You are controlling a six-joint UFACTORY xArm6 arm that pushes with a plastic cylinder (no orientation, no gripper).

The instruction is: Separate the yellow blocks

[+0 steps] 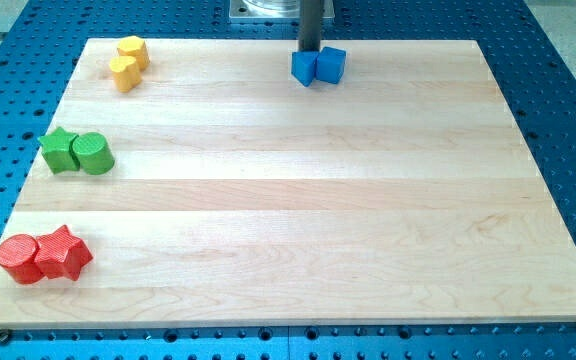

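Tool: dark rod, entering from the view's top; my tip (309, 50) stands at the far edge of the board, just behind the blue pair and apparently touching or nearly touching it. The rod has no jaws and holds nothing; exact contact with the blue blocks cannot be told.

Task items: two yellow blocks at the board's top left corner. Yellow hexagonal block (133, 50) sits nearer the top; second yellow block (124, 72), rounded and of uncertain shape, lies just below and to its left. The two touch. Both are well apart from my tip.

Other items:
- Blue triangular block (303, 68) and blue cube (331, 64), side by side and touching, top centre.
- Green star block (60, 150) and green cylinder (93, 153), touching, left edge, mid-height.
- Red cylinder (18, 259) and red star block (62, 254), touching, bottom left.

Support: pale wooden board (298, 220), lying on a blue perforated table (568, 110).
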